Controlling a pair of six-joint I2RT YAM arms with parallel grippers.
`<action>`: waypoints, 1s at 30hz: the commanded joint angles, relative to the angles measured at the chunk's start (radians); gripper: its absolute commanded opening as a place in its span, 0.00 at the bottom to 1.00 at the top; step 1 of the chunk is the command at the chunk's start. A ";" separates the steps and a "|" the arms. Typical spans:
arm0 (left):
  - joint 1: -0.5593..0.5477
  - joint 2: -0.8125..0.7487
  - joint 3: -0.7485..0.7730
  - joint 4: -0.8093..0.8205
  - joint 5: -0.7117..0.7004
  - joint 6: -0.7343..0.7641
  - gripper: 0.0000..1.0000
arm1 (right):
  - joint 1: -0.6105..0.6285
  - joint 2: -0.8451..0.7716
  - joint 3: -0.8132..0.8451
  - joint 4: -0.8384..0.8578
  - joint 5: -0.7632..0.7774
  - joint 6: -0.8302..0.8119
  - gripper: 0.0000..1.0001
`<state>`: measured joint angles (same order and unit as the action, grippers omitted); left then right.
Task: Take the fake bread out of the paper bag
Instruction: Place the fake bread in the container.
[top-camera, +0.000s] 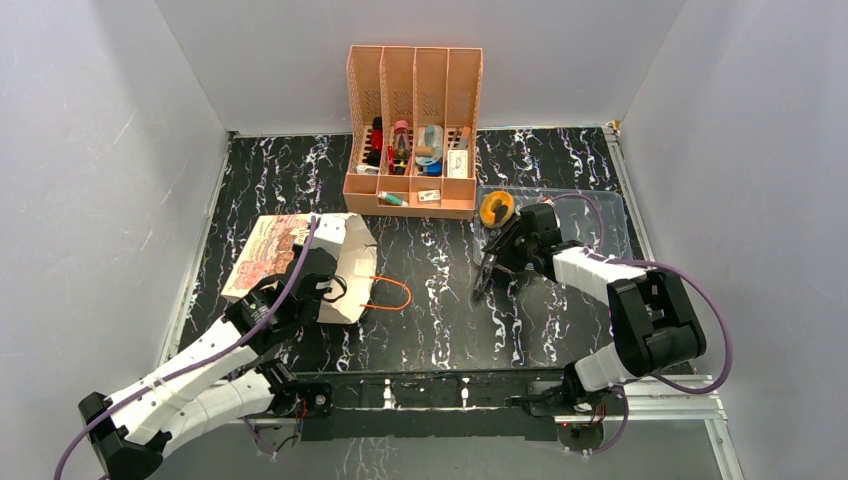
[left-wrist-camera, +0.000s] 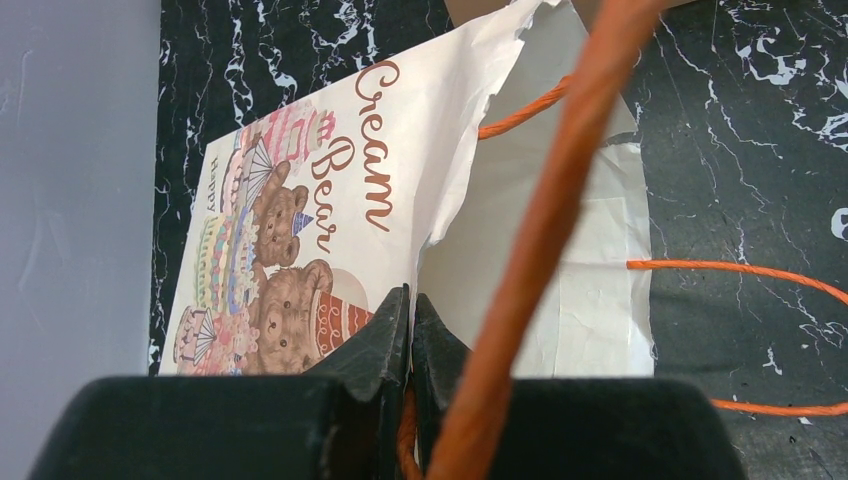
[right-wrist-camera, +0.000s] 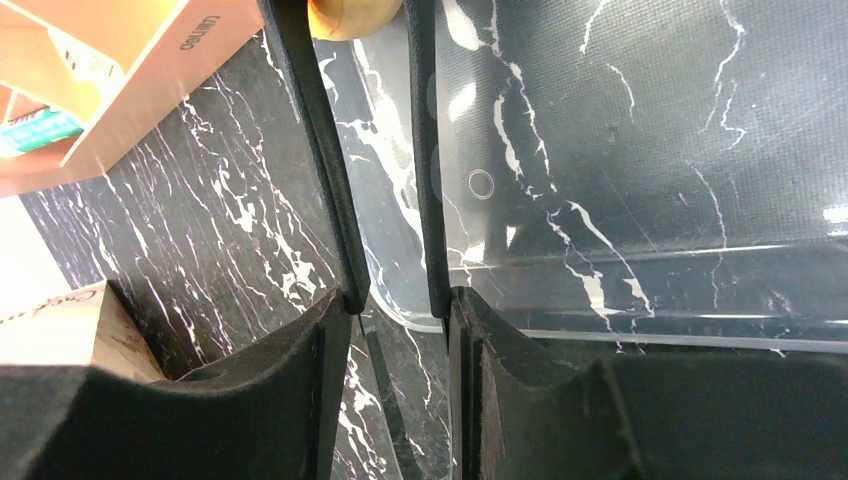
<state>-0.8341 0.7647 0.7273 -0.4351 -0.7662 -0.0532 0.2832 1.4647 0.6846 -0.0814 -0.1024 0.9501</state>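
The cream paper bag (top-camera: 290, 250) lies on its side at the left, printed face up and mouth toward the table's middle. An orange cord handle (top-camera: 388, 293) trails on the table. My left gripper (top-camera: 328, 290) is shut on the bag's mouth edge. In the left wrist view the fingers (left-wrist-camera: 385, 335) pinch the paper bag (left-wrist-camera: 400, 190) and an orange cord (left-wrist-camera: 545, 230). One golden-brown ring of fake bread (top-camera: 497, 208) lies in the clear tray (top-camera: 605, 215). My right gripper (top-camera: 482, 282) is partly open, holding black tongs above the tray's near-left corner (right-wrist-camera: 650, 150). The ring (right-wrist-camera: 350, 15) shows beyond its fingertips. No other bread shows.
A peach desk organizer (top-camera: 412, 130) with small items stands at the back centre, just left of the tray. White walls close in the left, right and back sides. Black marble tabletop (top-camera: 440, 300) lies between the bag and the tray.
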 joint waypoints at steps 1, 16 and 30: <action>0.000 -0.004 0.037 0.008 -0.001 -0.005 0.00 | -0.010 0.011 0.041 0.057 -0.021 -0.011 0.37; 0.000 0.009 0.041 0.022 -0.005 0.014 0.00 | -0.015 0.008 0.041 0.037 -0.024 -0.022 0.46; 0.000 -0.002 0.041 0.006 -0.007 0.003 0.00 | -0.015 -0.052 0.010 0.031 -0.023 -0.022 0.48</action>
<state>-0.8341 0.7757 0.7277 -0.4274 -0.7628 -0.0467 0.2726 1.4548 0.6952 -0.0792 -0.1268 0.9432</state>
